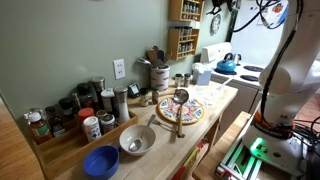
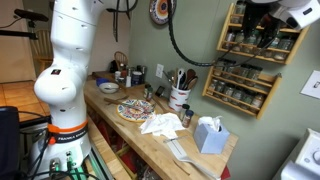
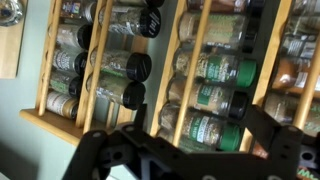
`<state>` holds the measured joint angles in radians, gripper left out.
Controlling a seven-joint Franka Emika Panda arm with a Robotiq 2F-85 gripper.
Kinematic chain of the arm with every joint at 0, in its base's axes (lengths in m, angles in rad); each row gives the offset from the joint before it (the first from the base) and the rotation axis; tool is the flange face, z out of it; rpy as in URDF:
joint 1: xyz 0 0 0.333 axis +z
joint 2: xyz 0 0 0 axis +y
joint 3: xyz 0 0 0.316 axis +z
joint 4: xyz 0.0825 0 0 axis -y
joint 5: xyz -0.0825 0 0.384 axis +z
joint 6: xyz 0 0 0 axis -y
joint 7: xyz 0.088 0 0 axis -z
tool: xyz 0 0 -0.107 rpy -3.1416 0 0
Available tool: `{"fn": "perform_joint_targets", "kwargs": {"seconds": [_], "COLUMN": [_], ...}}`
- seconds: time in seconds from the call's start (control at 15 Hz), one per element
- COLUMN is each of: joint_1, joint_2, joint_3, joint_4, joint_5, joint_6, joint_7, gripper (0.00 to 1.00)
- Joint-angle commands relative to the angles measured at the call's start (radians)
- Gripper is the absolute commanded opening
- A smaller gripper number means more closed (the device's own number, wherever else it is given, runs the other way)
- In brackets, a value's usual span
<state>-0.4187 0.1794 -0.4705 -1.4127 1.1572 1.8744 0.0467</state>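
Wrist view: glass spice jars (image 3: 210, 98) are shelved in a wooden rack (image 3: 192, 60) at 12 o'clock from the gripper (image 3: 182, 145), its jaws spread wide and empty; each is judged light, slick, fragile, best gripped across its body.

I see the white Panda arm (image 2: 72, 60) reared up tall from its base, wrist high, roughly level. On the black Robotiq gripper (image 3: 185, 135), fingers (image 3: 100, 150) spread wide apart, gripping nothing.
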Motion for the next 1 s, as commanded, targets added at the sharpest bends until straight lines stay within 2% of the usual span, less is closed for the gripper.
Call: {"fn": "perform_joint_targets", "kwargs": {"seconds": [0.0, 0.47, 0.93], "joint_1": [-0.054, -0.071, -0.096], "joint_2": [0.083, 0.175, 0.238], "joint_3": [0.038, 0.091, 0.126], "joint_4": [0.088, 0.194, 0.266], "joint_5": [0.062, 0.043, 0.03], "joint_6": [0.054, 0.21, 0.267], "joint_7": [0.084, 0.234, 0.299], "gripper": [1.0, 1.0, 1.0]}}
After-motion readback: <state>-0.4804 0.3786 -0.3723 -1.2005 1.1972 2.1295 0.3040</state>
